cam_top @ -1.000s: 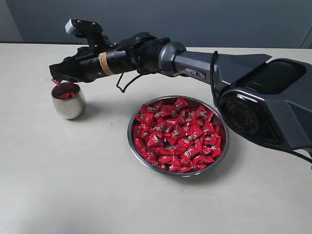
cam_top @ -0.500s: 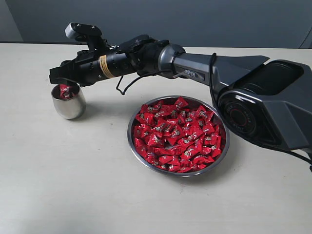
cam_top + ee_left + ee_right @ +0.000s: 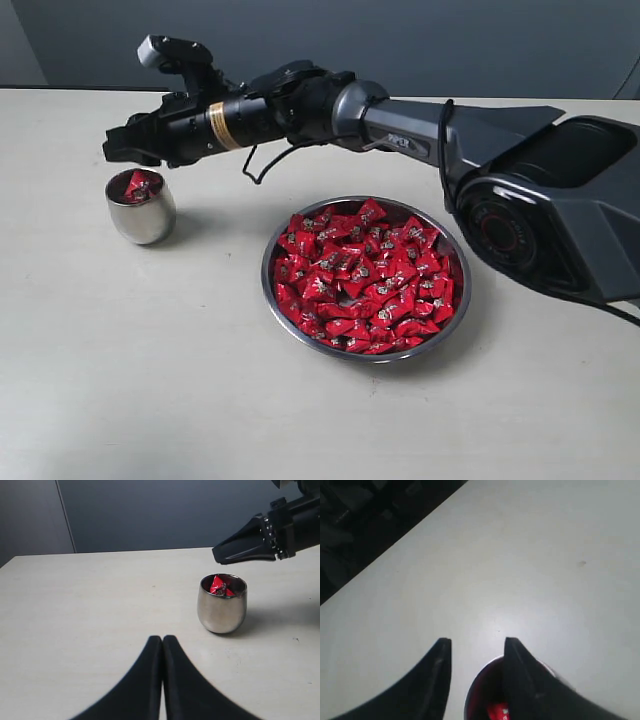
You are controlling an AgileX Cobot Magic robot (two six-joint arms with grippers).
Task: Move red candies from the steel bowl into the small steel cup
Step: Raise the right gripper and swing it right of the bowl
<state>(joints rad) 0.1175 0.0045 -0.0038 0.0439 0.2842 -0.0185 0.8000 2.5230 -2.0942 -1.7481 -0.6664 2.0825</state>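
Few candies (image 3: 137, 186) in cup (image 3: 141, 220) under R jaws

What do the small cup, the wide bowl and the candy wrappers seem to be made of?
Small cup: likely polished steel; its mirror-like wall reflects the table. Wide bowl: same look, thin bright rim. Candy wrappers: probably glossy foil or plastic film; shiny creases.

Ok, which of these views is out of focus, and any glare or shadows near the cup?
Left wrist view: crisp, the small steel cup with a soft shadow beside it. Right wrist view: blurred throughout, jaws and cup rim smeared, table washed pale. Exterior view: sharp, glints on the steel bowl rim.
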